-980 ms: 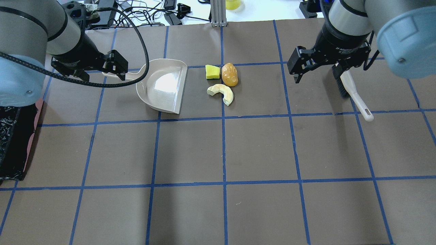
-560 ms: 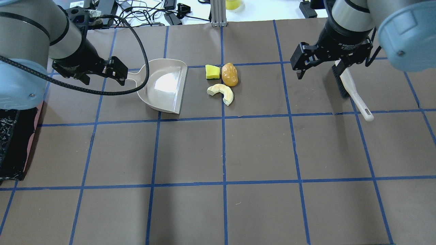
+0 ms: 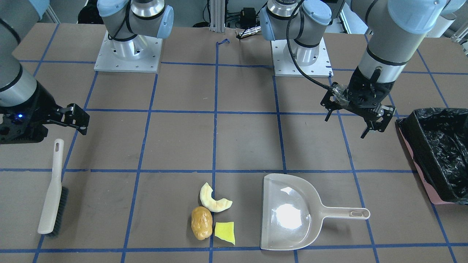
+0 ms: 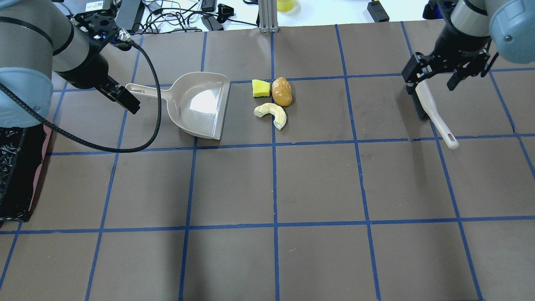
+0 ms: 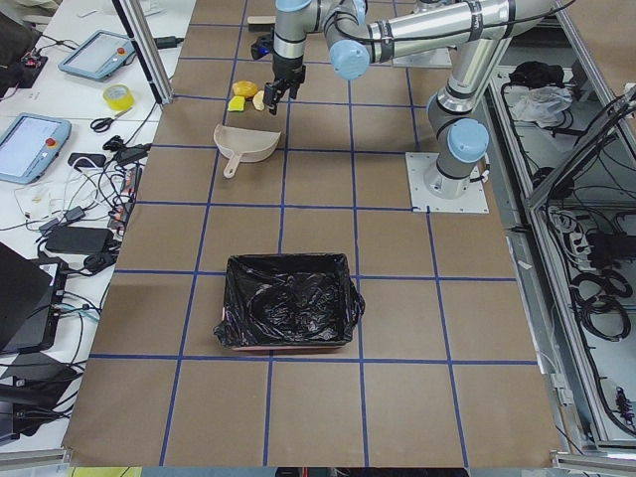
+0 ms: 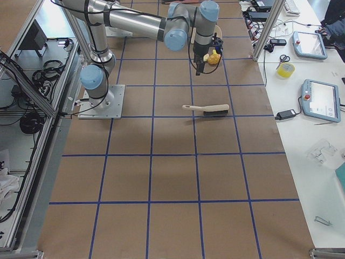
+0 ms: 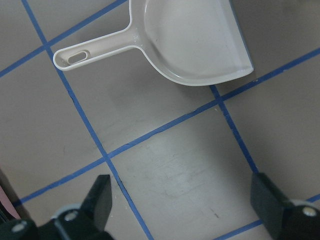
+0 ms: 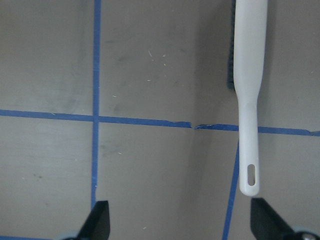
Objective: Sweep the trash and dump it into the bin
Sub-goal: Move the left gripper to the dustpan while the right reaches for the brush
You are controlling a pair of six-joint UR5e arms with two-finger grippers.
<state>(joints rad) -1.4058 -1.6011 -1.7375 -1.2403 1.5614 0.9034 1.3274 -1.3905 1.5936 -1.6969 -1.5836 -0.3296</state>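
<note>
The trash lies in a cluster on the table: a pale melon-rind slice point(image 4: 271, 115), an orange-brown potato-like lump point(image 4: 282, 92) and a yellow wedge point(image 4: 261, 88). It also shows in the front view, the rind point(image 3: 215, 199) nearest the robot. The pink bin with a black bag point(image 3: 438, 153) stands at the table's left end point(image 4: 16, 175). My left gripper point(image 4: 123, 96) is open and empty, hovering just off the end of the beige dustpan's handle point(image 4: 142, 88). My right gripper point(image 4: 432, 79) is open and empty hovering near the handle end of the white brush point(image 4: 432, 115).
The dustpan point(image 3: 289, 215) lies flat with its mouth toward the trash. In the right wrist view the brush point(image 8: 248, 90) lies close to one finger. Cables and devices line the far table edge point(image 4: 179, 16). An aluminium post point(image 4: 267, 16) stands behind the trash.
My left gripper has turned and moved only slightly. My right gripper has moved right, from beside the brush to near its handle end.
</note>
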